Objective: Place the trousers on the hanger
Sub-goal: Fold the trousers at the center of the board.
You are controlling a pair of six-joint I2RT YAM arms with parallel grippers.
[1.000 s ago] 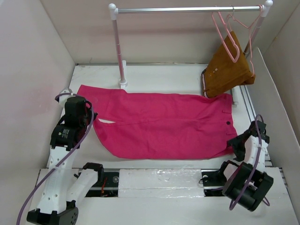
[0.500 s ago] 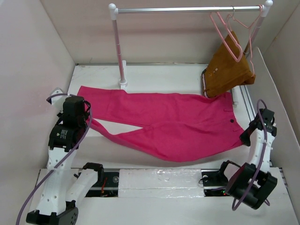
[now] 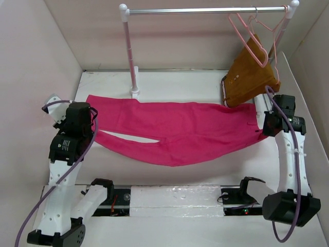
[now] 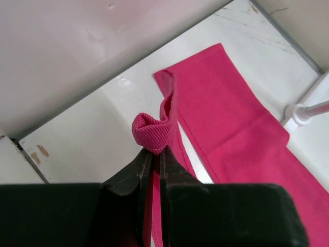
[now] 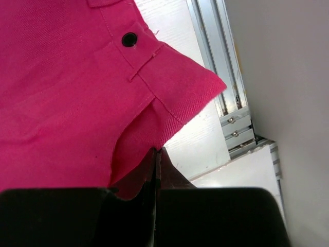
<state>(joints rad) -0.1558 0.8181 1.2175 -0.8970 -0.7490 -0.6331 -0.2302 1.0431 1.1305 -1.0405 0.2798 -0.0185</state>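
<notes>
left wrist view shows what the top view hides: the left gripper clamped on a bunched hem of the trousers. right wrist view shows the right gripper pinched shut on the waistband edge. the trousers stretch between them over the white table; the hanger hangs on the rail.

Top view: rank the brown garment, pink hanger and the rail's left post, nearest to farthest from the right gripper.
1. Brown garment, just behind the right gripper.
2. Pink hanger, higher up, on the rail.
3. Left post, far left.
</notes>
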